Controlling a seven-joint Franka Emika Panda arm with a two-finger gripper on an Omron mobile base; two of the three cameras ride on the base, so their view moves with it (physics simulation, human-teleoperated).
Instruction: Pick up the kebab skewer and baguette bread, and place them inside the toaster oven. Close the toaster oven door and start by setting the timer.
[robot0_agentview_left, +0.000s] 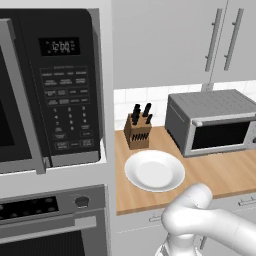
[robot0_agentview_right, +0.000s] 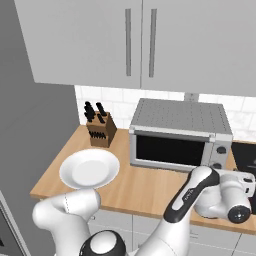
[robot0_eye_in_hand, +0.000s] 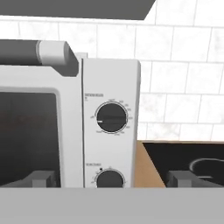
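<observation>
Toaster oven (robot0_agentview_right: 180, 134), a grey metal box with a ribbed top and a dark glass front, stands on the wooden worktop (robot0_agentview_right: 135, 187) against the white tiled wall, its long side running left to right along that wall and its front facing the near edge. The toaster oven door (robot0_agentview_right: 170, 150), a wide panel with a dark window, a light grey frame and a horizontal bar handle along its top, stands upright and shut. To the right of the door sits a narrow control strip with two round dark knobs, one above the other; in the hand view the upper knob (robot0_eye_in_hand: 111, 117) has its pale pointer lying level and aimed left, and the lower knob (robot0_eye_in_hand: 110, 179) is partly cut off by the bottom of that view.

The white arm reaches in from the near side to the right end of the oven, and the tool (robot0_eye_in_hand: 109, 178) faces the control strip, released, with its two dark fingertips (robot0_eye_in_hand: 40, 178) spread wide and nothing between them.

A round white plate (robot0_agentview_left: 154, 170) rests on the worktop to the left of the oven, near the front edge. Behind it, close to the wall, stands a brown wooden knife block (robot0_agentview_left: 137, 130) with black handles. A black keypad microwave (robot0_agentview_left: 50, 90) hangs at the far left. A dark cooktop (robot0_eye_in_hand: 183, 164) lies to the right of the oven.
</observation>
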